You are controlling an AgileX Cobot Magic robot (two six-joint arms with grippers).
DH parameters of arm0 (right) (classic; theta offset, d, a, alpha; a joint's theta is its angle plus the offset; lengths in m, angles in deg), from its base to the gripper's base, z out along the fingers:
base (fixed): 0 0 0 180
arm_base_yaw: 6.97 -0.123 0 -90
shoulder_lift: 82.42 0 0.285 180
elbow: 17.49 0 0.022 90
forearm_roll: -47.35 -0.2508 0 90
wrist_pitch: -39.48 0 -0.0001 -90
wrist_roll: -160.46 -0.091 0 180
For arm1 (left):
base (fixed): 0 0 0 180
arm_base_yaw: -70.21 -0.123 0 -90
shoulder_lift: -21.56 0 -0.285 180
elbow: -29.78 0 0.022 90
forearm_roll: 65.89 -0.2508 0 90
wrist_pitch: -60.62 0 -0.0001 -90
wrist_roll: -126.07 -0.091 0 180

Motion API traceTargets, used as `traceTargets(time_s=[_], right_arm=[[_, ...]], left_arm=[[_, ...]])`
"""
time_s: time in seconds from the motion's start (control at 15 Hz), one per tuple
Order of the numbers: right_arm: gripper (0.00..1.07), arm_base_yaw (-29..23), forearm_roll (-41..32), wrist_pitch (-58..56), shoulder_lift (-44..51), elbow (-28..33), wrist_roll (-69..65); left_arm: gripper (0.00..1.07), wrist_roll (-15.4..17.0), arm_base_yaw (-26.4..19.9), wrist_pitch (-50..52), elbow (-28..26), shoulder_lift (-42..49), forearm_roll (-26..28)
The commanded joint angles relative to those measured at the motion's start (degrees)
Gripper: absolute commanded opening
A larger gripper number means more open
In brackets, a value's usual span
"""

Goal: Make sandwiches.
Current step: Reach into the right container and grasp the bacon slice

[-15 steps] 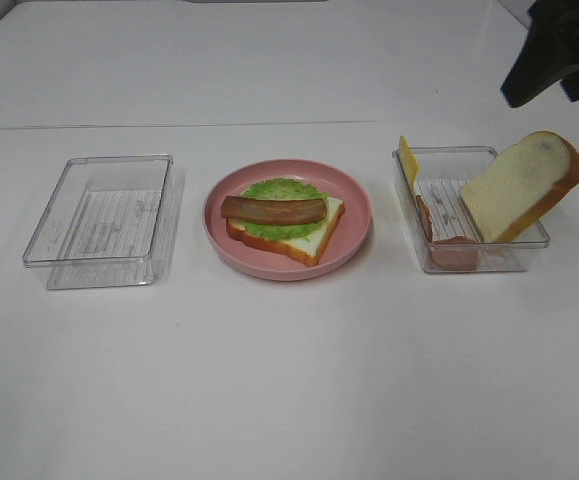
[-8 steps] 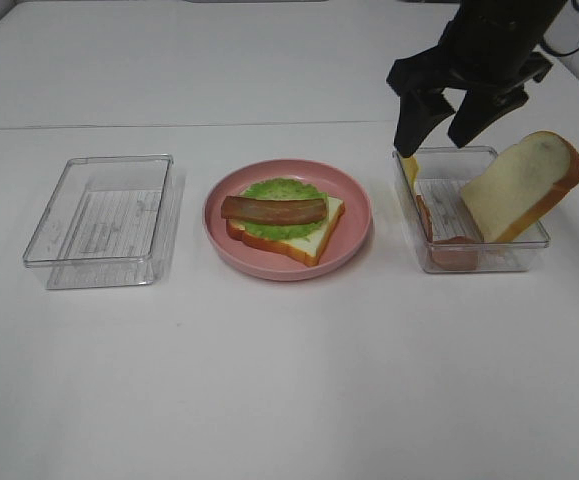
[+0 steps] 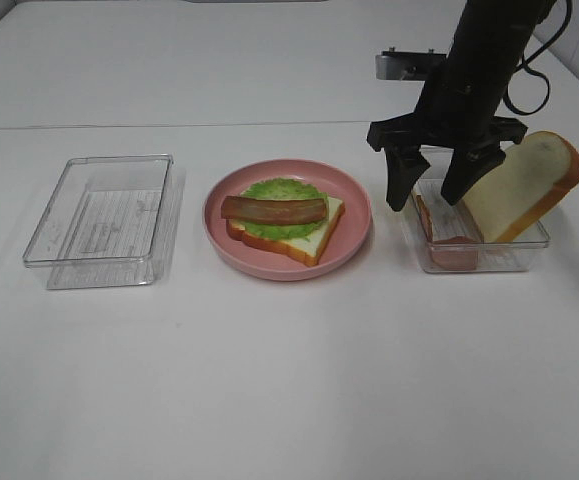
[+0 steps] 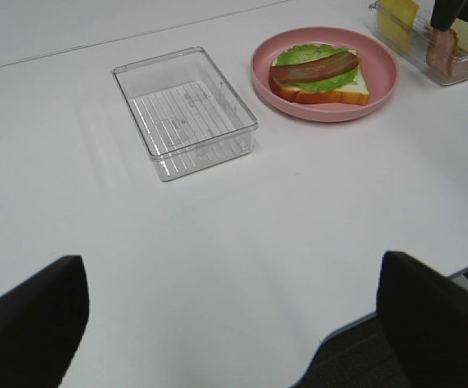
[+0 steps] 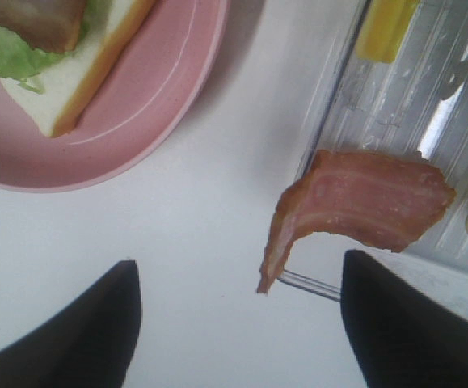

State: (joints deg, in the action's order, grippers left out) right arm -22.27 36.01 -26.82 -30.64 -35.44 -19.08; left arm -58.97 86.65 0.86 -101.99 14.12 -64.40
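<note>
An open sandwich lies on the pink plate [image 3: 354, 235]: a bread slice [image 3: 309, 238], green lettuce [image 3: 281, 188] and a brown bacon strip [image 3: 273, 209]. It also shows in the left wrist view [image 4: 318, 74]. My right gripper [image 3: 425, 200] is open and empty, low over the left end of the right clear container [image 3: 489, 258]. That container holds reddish ham [image 5: 363, 210], yellow cheese [image 5: 385, 28] and a leaning bread slice [image 3: 521, 185]. In the right wrist view the ham hangs over the container's rim between my fingers. My left gripper [image 4: 229, 267] is open and empty above the table's front.
An empty clear container [image 3: 99, 220] stands left of the plate; it also shows in the left wrist view [image 4: 185, 109]. The white table's front edge [image 4: 355, 339] runs near the left gripper. The plate's rim [image 5: 153, 105] lies close beside the right container.
My right arm has come in from the upper right and moved down, open, to the left end of the right container. The food has not moved.
</note>
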Motion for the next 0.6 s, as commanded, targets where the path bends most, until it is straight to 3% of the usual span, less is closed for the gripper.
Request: traceTargets(time_s=[0.07, 0.47, 0.6], right_arm=[[0.6, 0.0, 0.5, 0.2, -1.1, -0.2, -0.5], [0.53, 0.0, 1.4, 0.1, -2.8, -0.2, -0.5], [0.43, 0.1, 1.5, 0.1, -3.1, -0.2, -0.5]], left_arm=[[0.9, 0.3, -0.1, 1.0, 0.2, 1.2, 0.5], [0.9, 0.3, -0.1, 1.0, 0.2, 1.2, 0.5], [0.9, 0.3, -0.1, 1.0, 0.2, 1.2, 0.5]])
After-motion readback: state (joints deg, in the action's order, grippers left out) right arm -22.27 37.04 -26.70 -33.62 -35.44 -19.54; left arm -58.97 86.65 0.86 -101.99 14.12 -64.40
